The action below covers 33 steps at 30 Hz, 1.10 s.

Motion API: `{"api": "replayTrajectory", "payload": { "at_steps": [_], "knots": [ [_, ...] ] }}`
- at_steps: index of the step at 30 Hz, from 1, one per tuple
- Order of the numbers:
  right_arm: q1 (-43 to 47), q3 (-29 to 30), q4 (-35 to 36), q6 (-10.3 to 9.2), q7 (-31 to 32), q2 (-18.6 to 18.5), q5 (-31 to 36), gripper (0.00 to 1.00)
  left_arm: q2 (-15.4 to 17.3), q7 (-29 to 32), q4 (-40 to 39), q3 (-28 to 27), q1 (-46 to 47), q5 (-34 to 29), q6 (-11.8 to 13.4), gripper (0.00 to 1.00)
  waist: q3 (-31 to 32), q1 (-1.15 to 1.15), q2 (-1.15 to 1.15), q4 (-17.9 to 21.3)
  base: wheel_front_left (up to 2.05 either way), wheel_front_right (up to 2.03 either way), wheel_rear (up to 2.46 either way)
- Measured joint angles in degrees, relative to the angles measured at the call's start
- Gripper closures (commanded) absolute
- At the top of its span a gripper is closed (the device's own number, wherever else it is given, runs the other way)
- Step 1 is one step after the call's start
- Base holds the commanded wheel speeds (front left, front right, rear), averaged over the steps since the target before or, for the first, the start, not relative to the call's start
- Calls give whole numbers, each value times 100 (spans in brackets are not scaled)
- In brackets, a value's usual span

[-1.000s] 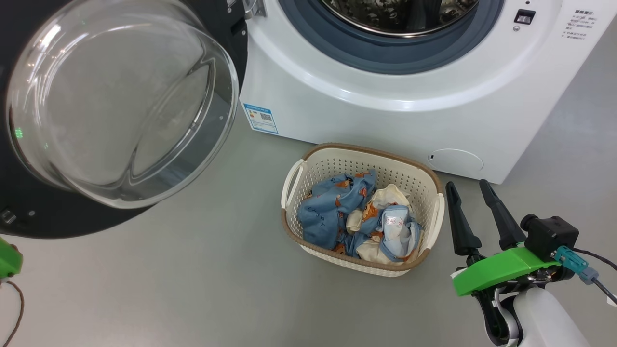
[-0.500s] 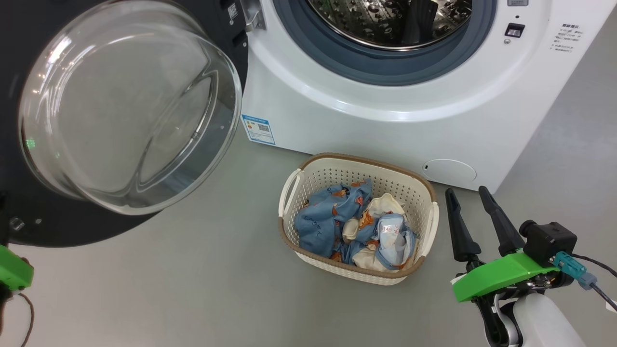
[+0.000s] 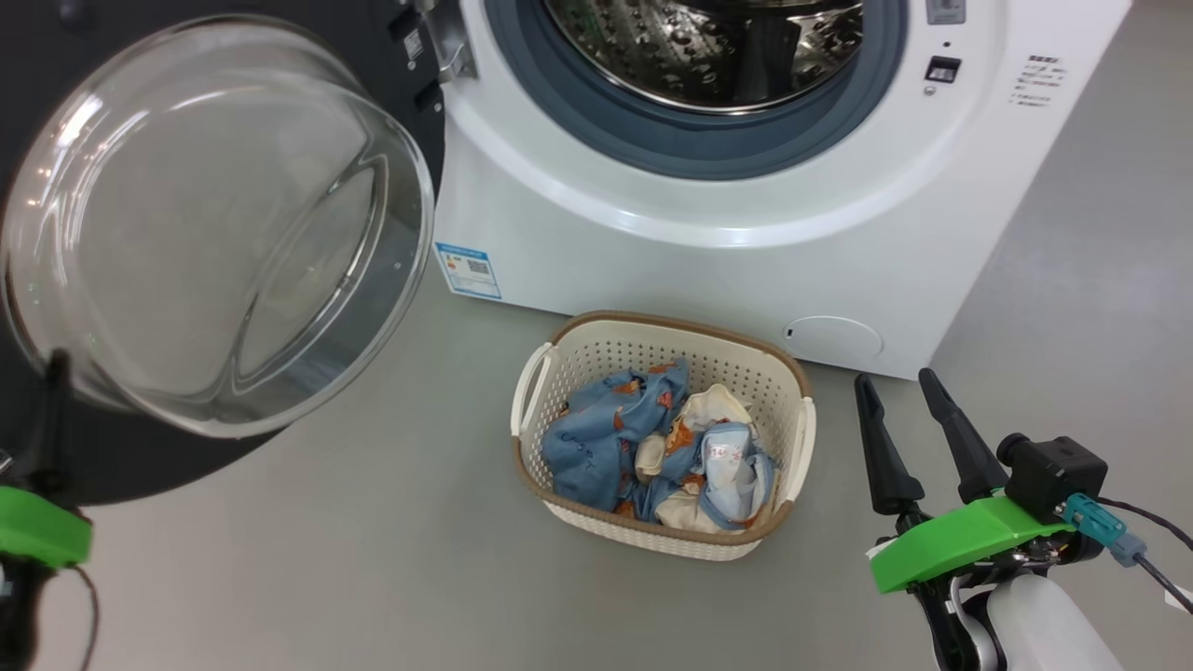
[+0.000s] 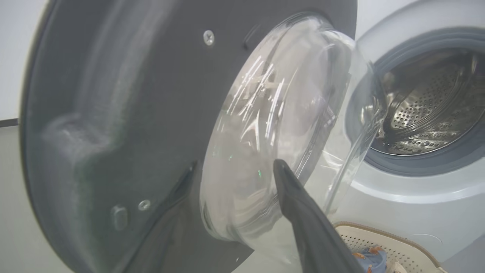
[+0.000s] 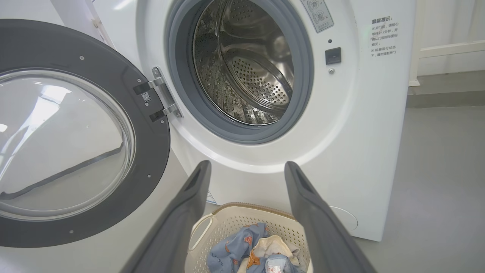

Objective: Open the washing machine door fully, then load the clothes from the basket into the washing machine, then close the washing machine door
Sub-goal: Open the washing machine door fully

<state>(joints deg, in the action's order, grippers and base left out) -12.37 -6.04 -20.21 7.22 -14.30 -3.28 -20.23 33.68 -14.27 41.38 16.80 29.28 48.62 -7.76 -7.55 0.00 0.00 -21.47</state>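
Okay, the left gripper (image 4: 235, 166) has just sprung apart. It was clamped a moment ago, and now, looking along my left wrist, its two dark fingers stand spread. One lies low against the black inner face of the washing machine door (image 3: 140, 461), the other crosses in front of the glass bowl window (image 3: 205, 233), and I see nothing held between them. The head camera has swung too and the whole picture has slid, so I don't read that as things moving. One left finger does now poke up at the lower left in front of the door, where only the green mount showed before. The door hangs wide on its hinge (image 5: 161, 94), off to the left of the washing machine (image 3: 699, 270), with the drum (image 3: 699, 47) mouth uncovered. I'd call the opening step done, or as good as. The right gripper (image 3: 895, 376) hasn't changed: fingers parted, empty, hovering over the floor (image 3: 373, 578) just right of the basket (image 3: 652, 539). The basket sits on the floor right in front of the machine, below the opening, and the clothes (image 3: 596, 447) are heaped inside it, none in the drum yet. So loading comes next, and my right arm looks the better placed to start.
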Motion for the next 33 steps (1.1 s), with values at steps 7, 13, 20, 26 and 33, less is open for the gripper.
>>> {"api": "replayTrajectory", "payload": {
  "at_steps": [7,13,20,26,33],
  "knots": [
    [13,-127,15,0,0,3,0,0,-390,-36,-864,-510,-723,-508,0,0,129,0,0,256,0,0,0],
    [76,-210,67,0,0,-10,0,0,-648,-36,-1402,-827,-1152,-762,38,0,221,0,0,541,0,0,0],
    [127,-303,103,0,0,-59,0,0,-865,-36,-1824,-1071,-1525,-950,126,0,317,0,0,919,0,0,0],
    [148,-335,134,0,0,-92,-1,0,-988,-36,-2036,-1177,-1696,-996,127,0,371,0,0,1204,0,0,0],
    [273,-350,171,0,0,-176,-30,0,-1126,-36,-2194,-1243,-1905,-996,127,0,455,0,0,1569,0,0,0]
  ]
}}
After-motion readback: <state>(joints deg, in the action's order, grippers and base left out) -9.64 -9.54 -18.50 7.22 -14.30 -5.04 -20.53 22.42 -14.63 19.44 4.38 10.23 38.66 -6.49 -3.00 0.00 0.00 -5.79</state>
